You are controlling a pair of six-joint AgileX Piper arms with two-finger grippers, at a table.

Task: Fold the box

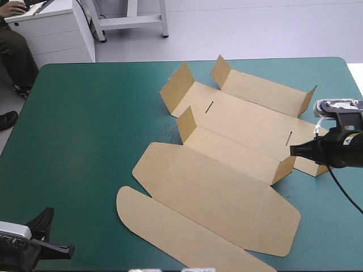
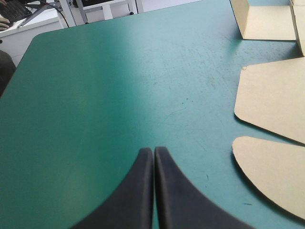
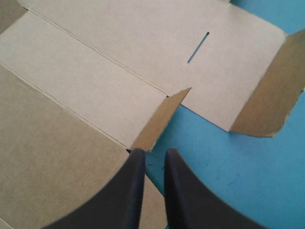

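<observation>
The box [image 1: 227,170] lies opened out on the teal-green cover [image 1: 85,141], filling the middle and right of the high view: a brown cut sheet, mostly flat, with several short end flaps standing up around its far panels and two thin slits [image 1: 209,106] in the base panel. Its panels run lengthwise from the upper left towards the lower right, and the rounded tuck flap [image 1: 170,226] points to the bottom edge of the frame. My left claw [image 2: 153,150] sits in the lower left corner, pressed together over bare cover, the rounded flap off to its side. My right claw [image 3: 153,152] comes in at the right edge, its fingers a narrow slit apart and pinching nothing, tips just short of one raised flap [image 3: 159,119].
</observation>
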